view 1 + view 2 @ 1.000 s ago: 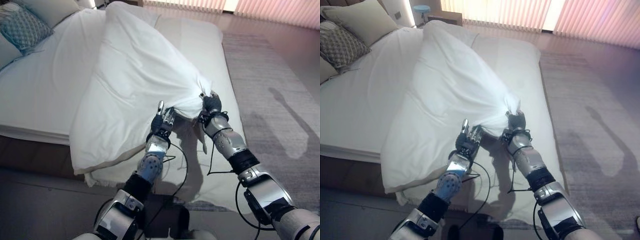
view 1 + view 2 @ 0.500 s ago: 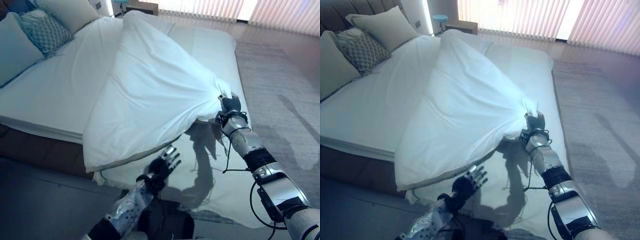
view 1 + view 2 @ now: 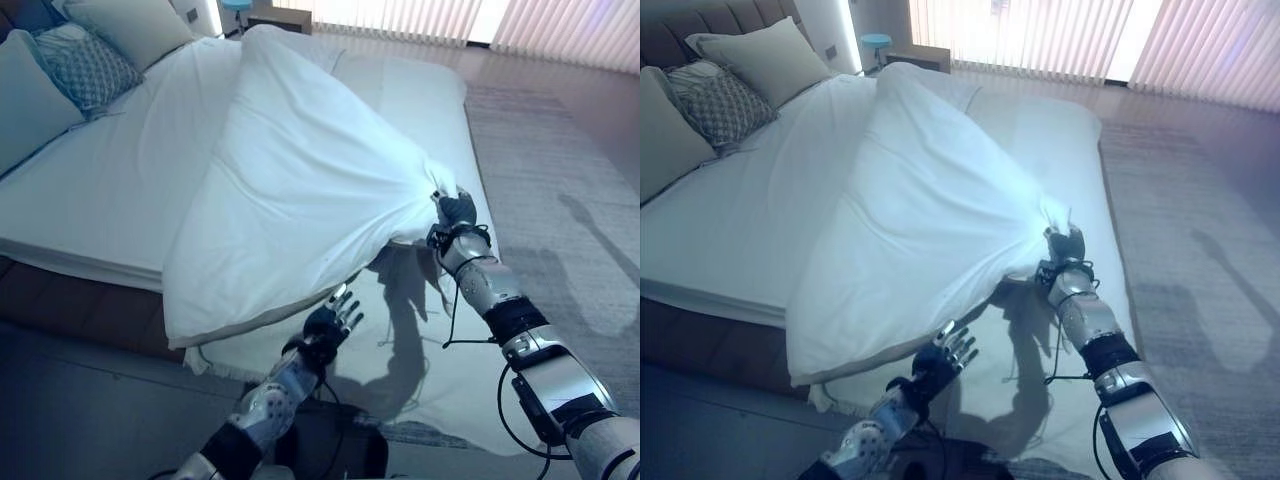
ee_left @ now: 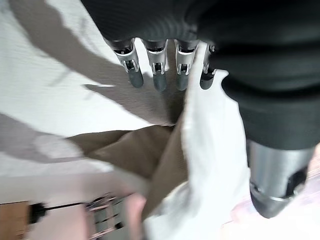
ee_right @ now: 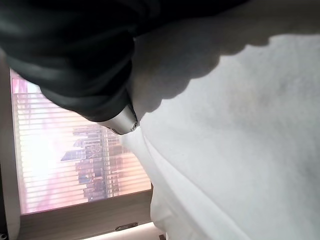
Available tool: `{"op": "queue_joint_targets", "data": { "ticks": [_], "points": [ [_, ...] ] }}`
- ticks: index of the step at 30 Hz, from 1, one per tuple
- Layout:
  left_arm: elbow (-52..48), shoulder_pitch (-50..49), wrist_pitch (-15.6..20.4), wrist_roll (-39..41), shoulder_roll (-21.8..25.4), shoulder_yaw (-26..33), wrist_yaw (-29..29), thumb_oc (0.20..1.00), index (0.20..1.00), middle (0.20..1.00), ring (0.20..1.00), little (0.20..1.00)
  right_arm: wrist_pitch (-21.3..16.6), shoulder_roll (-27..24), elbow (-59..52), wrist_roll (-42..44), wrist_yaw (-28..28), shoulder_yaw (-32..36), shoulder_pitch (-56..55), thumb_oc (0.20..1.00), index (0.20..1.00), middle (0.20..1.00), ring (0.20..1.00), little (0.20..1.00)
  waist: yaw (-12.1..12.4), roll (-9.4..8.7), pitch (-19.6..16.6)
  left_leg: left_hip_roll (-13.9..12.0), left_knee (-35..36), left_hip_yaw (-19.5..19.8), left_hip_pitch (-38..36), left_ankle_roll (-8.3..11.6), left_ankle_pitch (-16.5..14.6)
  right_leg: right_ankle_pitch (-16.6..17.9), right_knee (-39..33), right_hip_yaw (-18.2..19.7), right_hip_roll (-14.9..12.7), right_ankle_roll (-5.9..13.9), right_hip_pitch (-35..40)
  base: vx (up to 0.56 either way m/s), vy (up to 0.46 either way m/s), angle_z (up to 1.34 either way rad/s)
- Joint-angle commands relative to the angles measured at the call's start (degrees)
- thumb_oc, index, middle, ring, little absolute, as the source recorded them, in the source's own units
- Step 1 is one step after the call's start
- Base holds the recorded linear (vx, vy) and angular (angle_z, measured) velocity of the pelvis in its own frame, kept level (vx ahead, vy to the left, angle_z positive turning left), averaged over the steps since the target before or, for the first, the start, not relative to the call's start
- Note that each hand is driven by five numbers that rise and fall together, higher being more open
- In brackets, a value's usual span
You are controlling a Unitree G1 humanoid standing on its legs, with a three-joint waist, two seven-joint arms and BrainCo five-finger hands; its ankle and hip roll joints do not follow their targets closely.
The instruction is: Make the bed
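A white duvet [image 3: 300, 170] lies bunched in a diagonal heap across the bed [image 3: 100, 190], its near corner pulled up off the mattress. My right hand [image 3: 458, 212] is shut on that gathered corner near the bed's right edge; white cloth [image 5: 240, 150] lies against it in the right wrist view. My left hand [image 3: 330, 322] hangs open with straight fingers [image 4: 159, 75] just below the duvet's drooping lower edge, over the sheet at the foot of the bed. The duvet's tan underside [image 4: 135, 150] shows past those fingers.
Pillows [image 3: 85, 65] lean against the headboard at the far left. The bed's brown side panel [image 3: 80, 310] runs along the near left. A grey rug [image 3: 560, 150] covers the floor to the right, with vertical blinds [image 3: 1040, 30] and a small stool [image 3: 877, 42] behind.
My left hand has come away from the duvet beside the right hand and dropped low, then risen slightly toward the hanging edge. The right hand keeps its hold. The camera has shifted.
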State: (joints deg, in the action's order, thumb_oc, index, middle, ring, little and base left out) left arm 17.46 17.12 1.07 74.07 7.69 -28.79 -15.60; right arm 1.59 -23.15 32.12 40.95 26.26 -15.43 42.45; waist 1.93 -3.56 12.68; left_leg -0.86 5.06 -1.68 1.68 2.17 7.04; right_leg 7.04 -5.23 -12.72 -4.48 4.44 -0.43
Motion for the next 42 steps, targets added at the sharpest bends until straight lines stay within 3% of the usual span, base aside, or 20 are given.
{"op": "queue_joint_targets", "data": {
  "ticks": [1,9,23,28,31,37,42],
  "points": [
    [5.1,3.8,3.1,1.4,-4.0,0.4,-1.4,1.0,1.0,1.0,1.0,1.0,-8.7,-3.7,-7.2,-1.1,1.3,1.6,2.6,0.2,0.2,0.2,0.2,0.2,-2.7,-1.4,-6.8,2.4,-0.1,-3.6,-1.9,-0.23,-6.7,-1.3,0.3,2.7,1.2,3.38,-0.9,0.0,0.0,0.0],
    [13.4,13.8,7.7,2.3,-7.3,8.1,-7.5,1.0,1.0,1.0,1.0,1.0,-9.5,-1.9,-16.1,-1.0,2.1,1.7,-3.0,0.2,0.2,0.2,0.2,0.2,-4.7,-1.92,-6.0,2.0,-0.1,-5.0,-1.6,-0.41,-6.9,-0.9,0.6,4.7,1.6,3.49,-2.3,-0.01,-0.001,-0.12],
    [22.9,18.1,5.9,-2.4,-10.8,13.1,-10.1,1.0,1.0,1.0,1.0,1.0,-11.1,-2.4,-27.7,0.0,1.4,4.7,-10.6,0.2,0.2,0.2,0.2,0.2,-7.5,-0.92,-5.6,1.9,-0.1,-6.7,-2.1,-0.45,-7.6,-1.0,0.6,7.0,1.8,3.46,-2.8,0.01,0.0,-0.09],
    [19.5,14.4,5.3,-3.7,-11.0,9.8,-9.1,1.0,1.0,1.0,1.0,1.0,-10.0,-4.0,-26.0,-2.7,1.9,5.0,-9.0,0.2,0.2,0.2,0.2,0.2,-7.0,-0.65,-5.2,1.7,-0.1,-7.2,-2.4,-0.61,-7.6,-0.8,0.6,7.5,2.0,3.38,-3.0,0.0,-0.007,-0.02],
    [10.1,6.9,3.5,-5.5,-8.9,2.1,-4.9,1.0,1.0,1.0,1.0,1.0,-9.7,-5.7,-23.3,-3.4,2.0,5.8,-7.0,0.2,0.2,0.2,0.2,0.2,-6.0,-0.36,-4.8,1.7,-0.1,-6.9,-2.3,-0.73,-7.4,-0.9,0.4,7.3,2.1,3.22,-2.9,0.0,-0.025,-0.13],
    [-2.4,-4.2,0.6,-1.7,-4.4,-5.8,0.7,1.0,1.0,1.0,1.0,1.0,-10.3,-7.4,-19.2,-3.4,2.1,7.1,-5.2,0.2,0.2,0.2,0.2,0.2,-4.3,-0.12,-4.1,1.9,-0.1,-5.6,-1.8,-0.78,-7.2,-1.2,0.3,6.2,2.1,2.95,-2.6,0.0,-0.017,0.01],
    [-7.3,-10.4,-2.2,2.9,-2.1,-11.1,3.7,1.0,1.0,1.0,1.0,1.0,-10.4,-7.7,-17.5,-3.6,2.2,7.6,-4.2,0.2,0.2,0.2,0.2,0.2,-3.4,0.02,-3.5,2.0,-0.1,-4.8,-1.5,-0.74,-7.1,-1.5,0.4,5.0,2.1,2.81,-2.4,0.0,-0.025,0.13]
  ]
}}
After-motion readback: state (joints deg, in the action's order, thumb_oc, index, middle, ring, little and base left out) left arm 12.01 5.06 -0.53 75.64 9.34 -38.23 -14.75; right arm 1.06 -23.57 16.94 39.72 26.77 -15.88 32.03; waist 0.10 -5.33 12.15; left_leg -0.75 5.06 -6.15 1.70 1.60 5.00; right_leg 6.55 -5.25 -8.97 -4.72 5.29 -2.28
